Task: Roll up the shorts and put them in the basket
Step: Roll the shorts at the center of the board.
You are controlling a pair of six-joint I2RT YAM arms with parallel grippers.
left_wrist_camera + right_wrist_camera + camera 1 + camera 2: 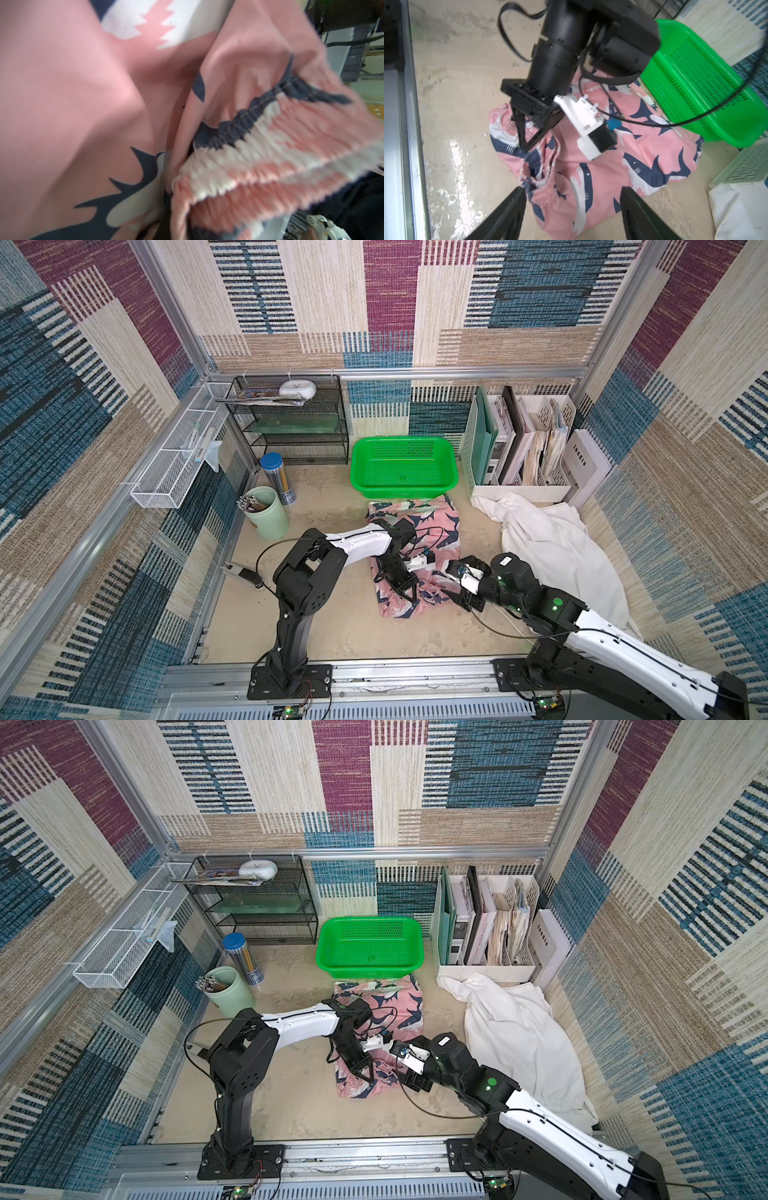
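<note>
The pink shark-print shorts (pixel 436 526) (pixel 399 1006) (pixel 623 166) lie crumpled mid-table, in front of the green basket. My left gripper (pixel 409 599) (pixel 368 1079) (pixel 527 145) points down at their near end, shut on the gathered elastic waistband (pixel 270 145) and lifting it a little. Pink cloth fills the left wrist view and hides the fingers there. My right gripper (pixel 451 593) (pixel 409 1081) (pixel 572 191) is open just right of the left one, held well above the cloth without gripping it. The white shorts (pixel 552 547) (pixel 515 1036) lie heaped at the right.
The green basket (pixel 405 440) (pixel 370 920) stands behind the pink shorts. A white file organizer (pixel 523 448) is at the back right. A black wire shelf (pixel 299 427), a blue-lidded tube (pixel 278 479) and a mint cup (pixel 270 514) are at the back left. Bare tabletop lies toward the front.
</note>
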